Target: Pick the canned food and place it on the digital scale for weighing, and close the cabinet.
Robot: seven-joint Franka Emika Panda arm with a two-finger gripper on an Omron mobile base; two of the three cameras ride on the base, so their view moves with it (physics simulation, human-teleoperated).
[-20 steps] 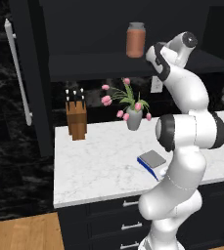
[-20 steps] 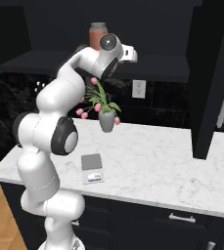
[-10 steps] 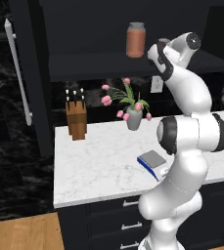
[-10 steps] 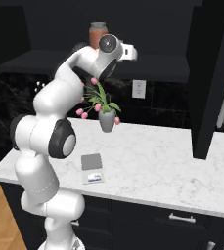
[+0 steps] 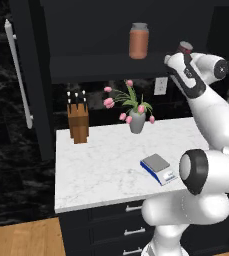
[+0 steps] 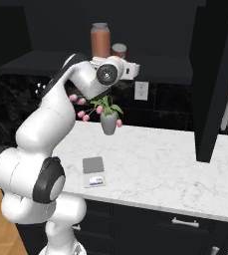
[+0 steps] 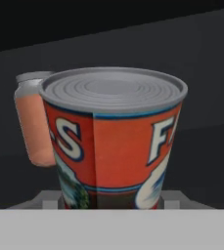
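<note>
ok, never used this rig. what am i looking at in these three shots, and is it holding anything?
It is a rendered kitchen with a white robot arm on a driving base. Two pictures come from cameras behind the arm, left and right; the third looks along the gripper.

The arm reaches up to the open cabinet shelf, where the canned food is held tilted off the shelf, away from an orange jar. In the hand view the can sits close up at the gripper, which has shut on it.

On the marble counter: the digital scale, nothing on its plate, a knife block and a vase of pink flowers.
</note>
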